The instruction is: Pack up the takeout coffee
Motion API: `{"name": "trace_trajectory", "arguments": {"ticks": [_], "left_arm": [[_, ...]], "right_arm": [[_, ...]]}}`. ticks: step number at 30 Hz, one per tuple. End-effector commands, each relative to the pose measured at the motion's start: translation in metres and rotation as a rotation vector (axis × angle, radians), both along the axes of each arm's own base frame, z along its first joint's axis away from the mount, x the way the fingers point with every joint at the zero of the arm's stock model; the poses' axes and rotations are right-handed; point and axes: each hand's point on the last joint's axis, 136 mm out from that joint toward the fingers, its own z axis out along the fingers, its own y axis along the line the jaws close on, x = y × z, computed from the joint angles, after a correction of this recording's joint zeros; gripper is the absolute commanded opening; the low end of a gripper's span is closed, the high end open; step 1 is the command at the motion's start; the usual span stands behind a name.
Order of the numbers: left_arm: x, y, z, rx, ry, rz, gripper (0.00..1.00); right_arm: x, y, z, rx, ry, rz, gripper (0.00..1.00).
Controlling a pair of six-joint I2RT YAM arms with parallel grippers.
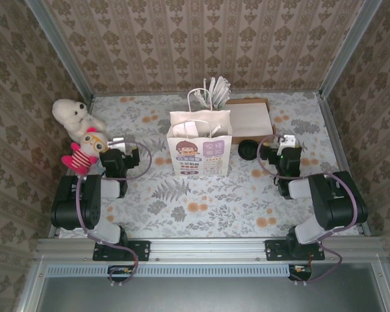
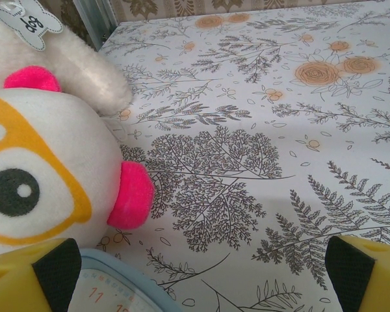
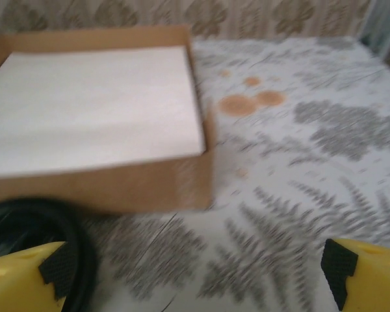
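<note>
Since the takeout coffee (image 1: 249,150) stands upright on the desk (image 1: 201,198), just left of the right hand (image 3: 198,273) and beside the white paper bag (image 1: 199,148), that arm is nearer. Both it and the left hand (image 2: 195,276) gape wide, empty.

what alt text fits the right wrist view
Blurred close-up: the right hand is open, its yellow fingers at the bottom corners, the takeout coffee's black lid at lower left. Behind it, a shallow cardboard box of white paper sits on a floral tablecloth.
</note>
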Motion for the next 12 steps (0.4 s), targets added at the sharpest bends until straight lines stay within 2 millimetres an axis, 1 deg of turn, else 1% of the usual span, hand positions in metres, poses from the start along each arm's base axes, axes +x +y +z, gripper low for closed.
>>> {"name": "trace_trajectory", "arguments": {"ticks": [1, 4, 12], "left_arm": [[0.0079, -0.0022, 0.0153, 0.006, -0.05, -0.012, 1.0], [0.0081, -0.0019, 0.0156, 0.004, -0.05, -0.011, 1.0], [0.008, -0.0023, 0.0146, -0.001, -0.047, -0.02, 1.0]], "right_arm": [[0.0045, 0.0012, 0.0024, 0.014, 0.013, 0.021, 1.0], [0.0057, 0.0062, 0.0016, 0.019, 0.019, 0.058, 1.0], [0.0054, 0.0056, 0.002, 0.019, 0.018, 0.056, 1.0]]}}
